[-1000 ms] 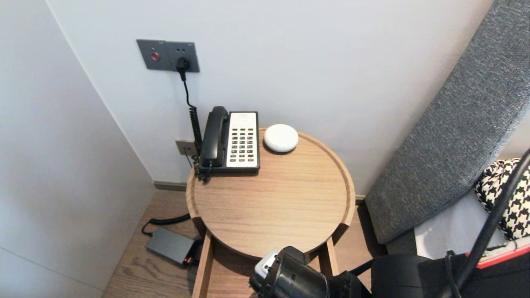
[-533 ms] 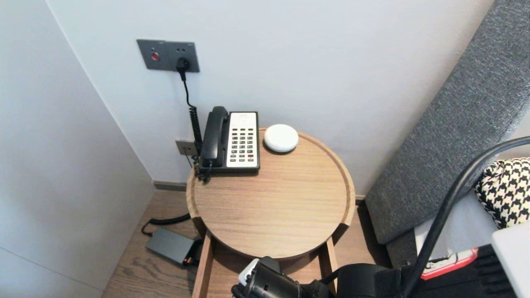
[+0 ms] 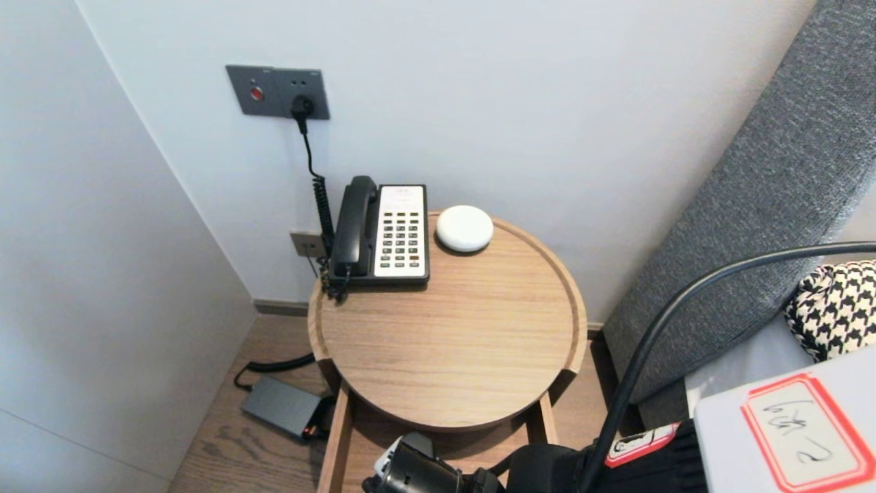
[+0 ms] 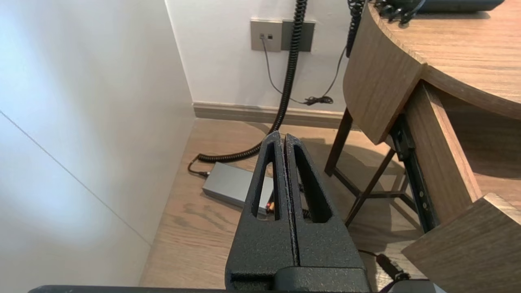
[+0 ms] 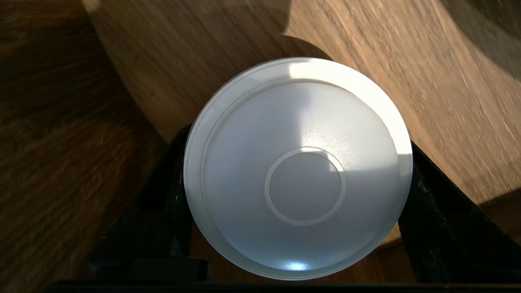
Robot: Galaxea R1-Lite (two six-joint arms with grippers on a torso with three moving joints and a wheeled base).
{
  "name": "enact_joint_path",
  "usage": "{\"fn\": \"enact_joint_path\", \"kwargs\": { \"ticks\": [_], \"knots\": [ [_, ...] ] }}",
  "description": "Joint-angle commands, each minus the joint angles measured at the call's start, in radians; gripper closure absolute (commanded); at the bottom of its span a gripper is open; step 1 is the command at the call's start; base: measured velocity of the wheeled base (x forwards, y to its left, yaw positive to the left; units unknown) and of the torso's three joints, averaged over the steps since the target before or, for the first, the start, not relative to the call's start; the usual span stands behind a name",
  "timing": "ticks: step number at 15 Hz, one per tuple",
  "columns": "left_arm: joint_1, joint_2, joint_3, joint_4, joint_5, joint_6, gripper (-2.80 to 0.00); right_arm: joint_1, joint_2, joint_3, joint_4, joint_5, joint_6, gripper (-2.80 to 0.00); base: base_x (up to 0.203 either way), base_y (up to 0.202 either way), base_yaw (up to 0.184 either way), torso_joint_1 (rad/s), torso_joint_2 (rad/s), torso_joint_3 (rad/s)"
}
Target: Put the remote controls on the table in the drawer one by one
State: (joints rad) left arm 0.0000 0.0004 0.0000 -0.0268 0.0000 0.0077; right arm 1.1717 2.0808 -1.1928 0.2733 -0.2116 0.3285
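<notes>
Right hand (image 5: 297, 195) around one white disc (image 5: 299, 122); one telephone (image 3: 383, 233), one table (image 3: 452, 356) nearby.

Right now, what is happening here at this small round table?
The right gripper holds a white round object between its fingers, low at the near edge of the round wooden table. The left gripper is shut and parked beside the table. A telephone and a small white dome sit on top.
</notes>
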Motion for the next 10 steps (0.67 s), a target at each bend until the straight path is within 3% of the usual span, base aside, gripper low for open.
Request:
{"fn": "enact_joint_path", "kwargs": {
  "ticks": [1,10],
  "knots": [
    [0.000,0.000,0.012,-0.001,0.000,0.000,0.00,0.000,0.029,-0.011,0.001,-0.002,0.001,0.00,0.000,0.000,0.000,0.000,0.00,0.000],
    [0.000,0.000,0.012,-0.001,0.000,0.000,0.00,-0.006,0.051,-0.022,0.003,-0.009,0.001,0.00,0.000,0.000,0.000,0.000,0.00,0.000]
  ]
}}
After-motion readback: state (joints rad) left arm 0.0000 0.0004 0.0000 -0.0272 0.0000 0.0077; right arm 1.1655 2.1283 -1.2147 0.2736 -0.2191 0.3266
